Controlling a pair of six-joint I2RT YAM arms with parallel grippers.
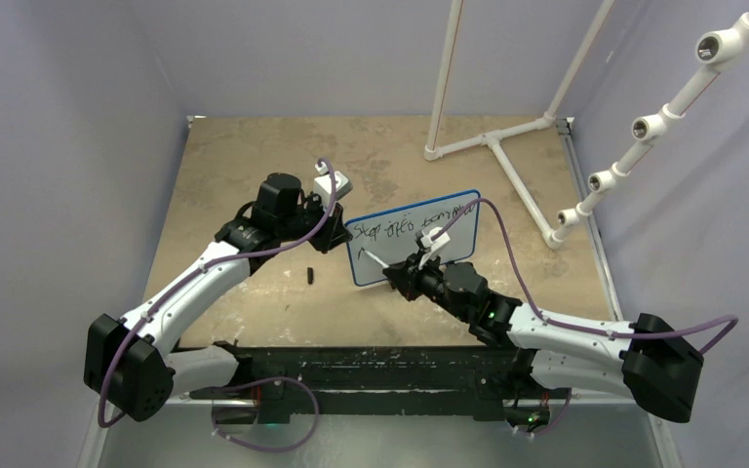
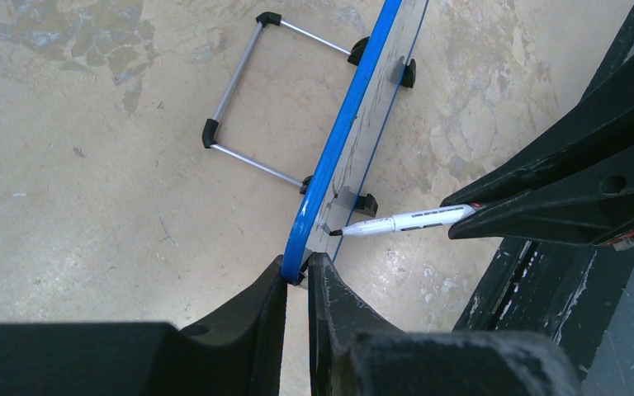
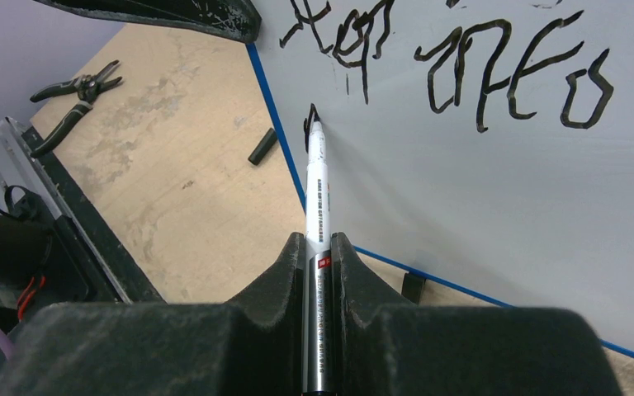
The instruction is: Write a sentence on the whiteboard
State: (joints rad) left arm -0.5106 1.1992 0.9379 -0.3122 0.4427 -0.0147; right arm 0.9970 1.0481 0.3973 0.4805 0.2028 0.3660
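Board (image 3: 503, 190) ahead of right gripper (image 3: 318, 241) is looking smooth, glossy white, with blue plastic rim. Marker (image 3: 314, 198) is showing glossy white plastic. Fingers (image 3: 268, 289) are reading matt, grainy black. Table (image 3: 173, 181) is looking matt, mottled, scuffed.

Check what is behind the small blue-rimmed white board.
A silver wire stand with black corner joints reaches out over the tan tabletop behind the whiteboard. The blue rim covers where it hinges to the board, and the overhead camera shows none of it.

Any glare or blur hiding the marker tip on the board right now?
Right wrist: marker tip crisp on the evenly lit whiteboard, no glare. Left wrist: whiteboard seen edge-on, tip sharp. Top external: sentence small, barely legible.
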